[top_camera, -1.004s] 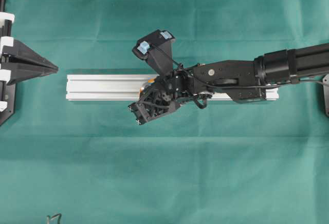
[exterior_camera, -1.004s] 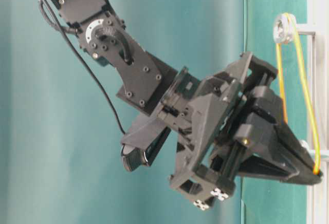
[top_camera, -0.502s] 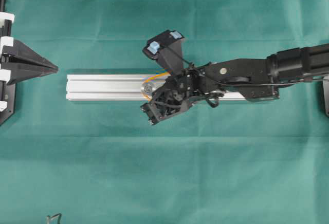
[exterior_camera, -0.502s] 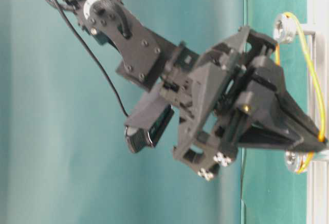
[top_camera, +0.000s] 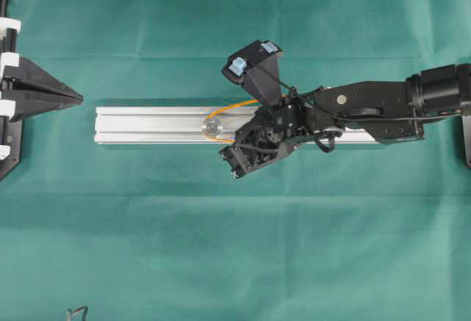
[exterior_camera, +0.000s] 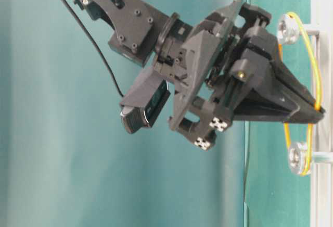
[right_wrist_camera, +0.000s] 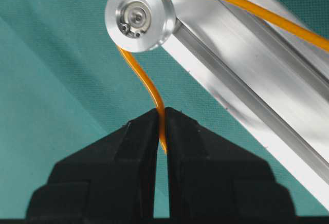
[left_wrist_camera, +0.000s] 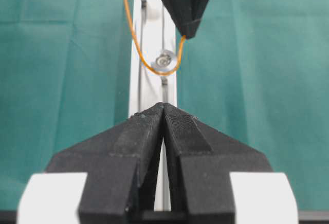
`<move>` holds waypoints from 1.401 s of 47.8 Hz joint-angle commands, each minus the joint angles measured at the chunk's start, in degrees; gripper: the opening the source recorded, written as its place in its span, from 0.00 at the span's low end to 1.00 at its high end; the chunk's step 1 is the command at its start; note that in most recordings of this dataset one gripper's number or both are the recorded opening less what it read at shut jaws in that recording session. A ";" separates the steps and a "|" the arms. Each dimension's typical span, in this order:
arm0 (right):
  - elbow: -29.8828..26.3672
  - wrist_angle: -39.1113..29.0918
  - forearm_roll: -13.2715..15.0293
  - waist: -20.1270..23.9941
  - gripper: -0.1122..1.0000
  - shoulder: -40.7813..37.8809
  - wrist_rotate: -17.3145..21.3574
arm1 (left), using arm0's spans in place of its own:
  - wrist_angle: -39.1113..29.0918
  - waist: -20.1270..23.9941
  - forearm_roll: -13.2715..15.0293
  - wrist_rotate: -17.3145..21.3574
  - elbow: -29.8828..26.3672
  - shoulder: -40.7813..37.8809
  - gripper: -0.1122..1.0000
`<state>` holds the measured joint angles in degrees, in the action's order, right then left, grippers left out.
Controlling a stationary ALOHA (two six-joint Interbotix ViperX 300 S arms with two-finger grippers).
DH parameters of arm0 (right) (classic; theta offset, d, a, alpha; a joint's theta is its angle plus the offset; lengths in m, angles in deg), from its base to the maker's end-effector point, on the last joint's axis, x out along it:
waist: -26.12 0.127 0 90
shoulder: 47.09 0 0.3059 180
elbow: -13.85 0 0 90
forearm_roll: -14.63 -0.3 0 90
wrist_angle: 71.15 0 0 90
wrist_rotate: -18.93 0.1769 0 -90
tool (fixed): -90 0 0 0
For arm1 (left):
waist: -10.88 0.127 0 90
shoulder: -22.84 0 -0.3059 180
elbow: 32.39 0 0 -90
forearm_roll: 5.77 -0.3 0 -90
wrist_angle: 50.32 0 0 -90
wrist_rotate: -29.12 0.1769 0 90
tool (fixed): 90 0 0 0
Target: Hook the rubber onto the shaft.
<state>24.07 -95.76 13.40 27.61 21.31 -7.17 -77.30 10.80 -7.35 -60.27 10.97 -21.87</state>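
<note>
On your green tabletop (top_camera: 147, 225): one silver rail (top_camera: 147, 125), laid flat to carry two pulley shafts (exterior_camera: 289, 28). Your right gripper (right_wrist_camera: 160, 126), fingers clenched on the rubber (right_wrist_camera: 149, 88), holds it stretched around both. Left gripper (left_wrist_camera: 163, 112): shut, empty, parked clear.

Open green cloth (top_camera: 221, 247) on both long sides of the silver rail (top_camera: 147, 125) — broad passage there. Over the rail's middle: right gripper (exterior_camera: 318, 113), its arm lying along the rail's right half. Orange rubber band (left_wrist_camera: 134, 44) strung between two pulleys (exterior_camera: 298, 158) blocks that stretch. Left gripper (left_wrist_camera: 163, 110) sits beyond the rail's left end — gap between them.
</note>
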 commanded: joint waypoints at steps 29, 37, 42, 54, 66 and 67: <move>2.90 0.62 1.23 -0.09 0.16 5.36 -1.49 | 0.26 -0.09 -0.18 -0.09 -1.85 -0.44 0.10; 2.90 1.05 1.32 -0.09 0.16 5.36 -1.49 | 0.26 -0.09 -0.09 -0.09 -1.85 -0.35 0.10; 2.90 1.05 1.32 -0.09 0.16 5.36 -1.58 | 0.35 -0.09 -0.09 -0.09 -1.85 -0.35 0.10; 2.90 0.62 2.02 -0.09 0.60 5.36 -1.49 | 0.26 -0.09 -0.09 -0.09 -1.85 -0.26 0.10; 2.72 -0.09 2.11 -0.09 0.95 5.36 -1.49 | 0.26 -0.09 -0.09 -0.09 -1.85 -0.26 0.10; 2.72 -0.09 2.02 -0.09 0.94 5.36 -1.49 | 0.35 -0.09 -0.09 -0.09 -1.85 -0.26 0.10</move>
<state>27.50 -95.85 15.33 27.61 24.74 -8.58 -77.30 10.80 -7.26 -60.44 11.06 -21.96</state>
